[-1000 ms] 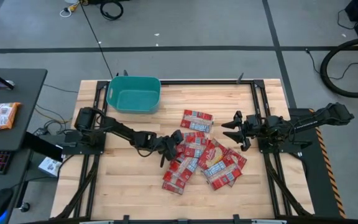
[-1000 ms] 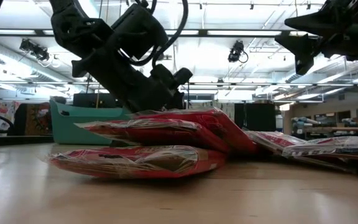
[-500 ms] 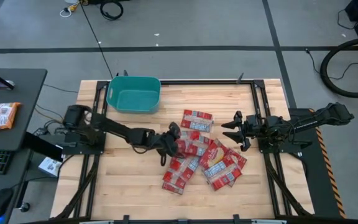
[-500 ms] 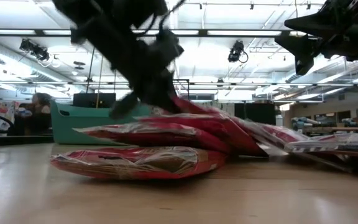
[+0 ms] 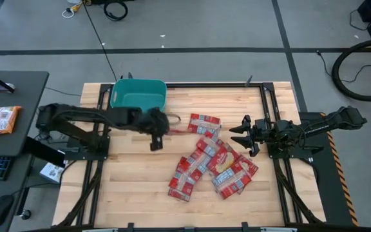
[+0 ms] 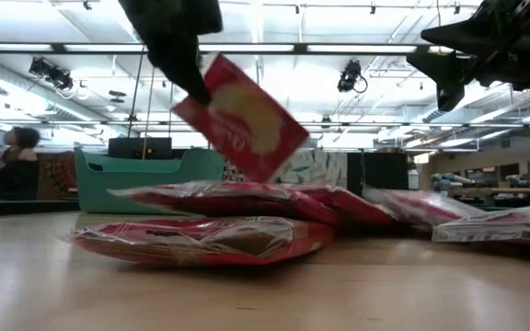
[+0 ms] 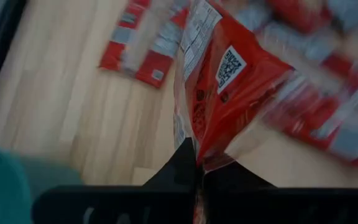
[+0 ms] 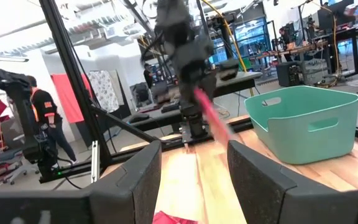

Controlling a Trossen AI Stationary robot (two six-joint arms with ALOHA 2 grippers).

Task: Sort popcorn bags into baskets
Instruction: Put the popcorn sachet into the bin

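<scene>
A teal basket [image 5: 138, 96] stands at the table's far left; it also shows in the right wrist view [image 8: 306, 121]. Several red popcorn bags [image 5: 212, 161] lie overlapping in a pile mid-table [image 6: 201, 237], and one [image 5: 203, 124] lies flat just beyond it. My left gripper [image 5: 161, 122] is shut on one popcorn bag [image 6: 242, 115], in the air between pile and basket. My right gripper [image 5: 243, 133] hangs open right of the pile, above the table, its fingers [image 8: 135, 180] holding nothing. My left gripper pinches the bag by one narrow end [image 7: 205, 157] between its two fingers. It comes from the table's left, pointing steeply down. The bag [image 7: 222, 81] is lifted clear of the pile and slants down from the fingers, its faces upright, so from above it shows edge-on [image 5: 180, 122].
Black frame rails [image 5: 266, 103] run along the table's sides and far edge. A side desk [image 5: 5, 122] left of the table carries another packet. People [image 6: 12, 152] stand in the room behind. Bare wood [image 5: 134, 174] lies near-left of the pile.
My left gripper has shut on a bag at the pile's left side, then risen and drawn back toward the table's left and far edge, near the basket. That bag has come up clear of the pile and tilted; the bags beneath have shifted a little.
</scene>
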